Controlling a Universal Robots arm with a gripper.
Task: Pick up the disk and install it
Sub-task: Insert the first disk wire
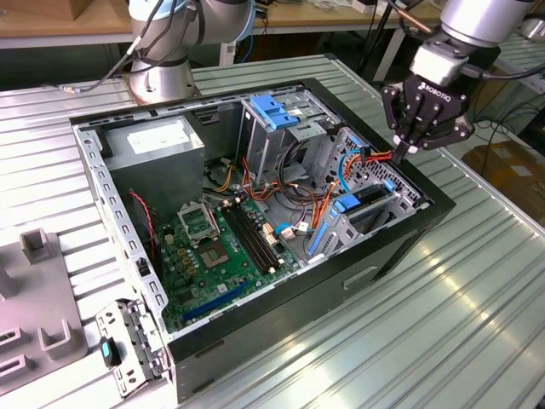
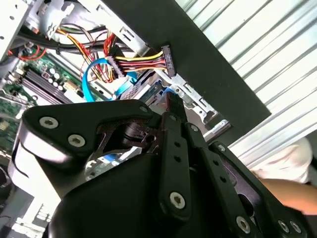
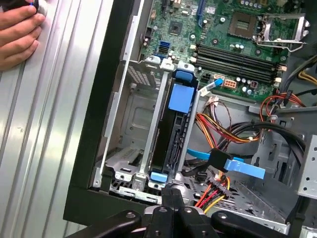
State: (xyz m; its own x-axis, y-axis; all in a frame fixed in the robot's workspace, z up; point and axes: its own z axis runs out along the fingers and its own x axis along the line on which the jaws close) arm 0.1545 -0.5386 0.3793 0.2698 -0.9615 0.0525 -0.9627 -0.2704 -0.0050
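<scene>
The disk [image 3: 171, 144] is sitting on edge inside the drive cage [image 3: 136, 111], its dark narrow side facing up between the cage's rails. Its blue carrier [image 3: 179, 96] is showing at the cage's end nearer the motherboard [image 3: 233, 29]. The gripper [image 1: 406, 149] is hanging just over the cage's opposite, outer end. Its fingers are pressing together with nothing between them, and whether the tips are touching the small blue tab [image 3: 158, 176] there I cannot tell. Power cables [image 3: 218, 129] are trailing just beside the cage, and a person's hand [image 3: 17, 34] is resting on the table well apart from the cage.

I am judging the disk to be stiff and dense for its bulk, a metal slab that is not going to bend, with smooth flat faces that are likely slippery. It is also looking fragile to knocks and twisting. Lying this way in the cage, it is offering only its upper edge and the carrier's plastic ends. The better hold looks to be across the narrow sides at the carrier, squarely, since the plastic is probably giving a little under a pinch
</scene>
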